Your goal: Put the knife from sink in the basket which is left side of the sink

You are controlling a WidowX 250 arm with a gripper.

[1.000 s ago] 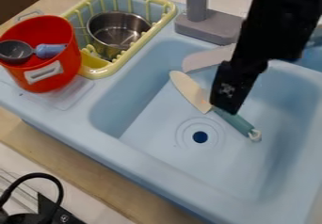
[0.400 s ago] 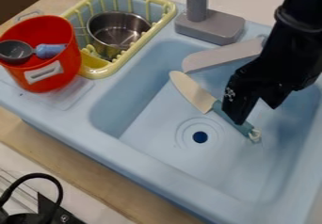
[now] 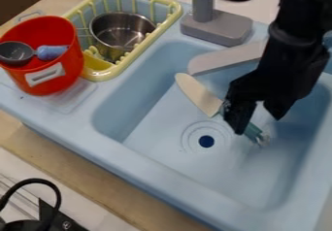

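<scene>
The black gripper hangs over the right part of the sink with its two fingers spread apart. Beneath its left finger lies the knife, cream blade toward the upper left and teal handle toward the lower right, partly covered by that finger. The blue sink holds the knife on its floor, just above the drain. At the upper left, a yellow-rimmed basket stands on the sink's left ledge with a steel pot inside it.
A red bucket with a grey and blue spoon in it stands left of the basket. The grey faucet rises at the back edge. A black cable and device lie at the lower left.
The gripper first moved right and its fingers came into view spread apart. Since then it has shifted slightly left and down over the handle. The knife has stayed in place.
</scene>
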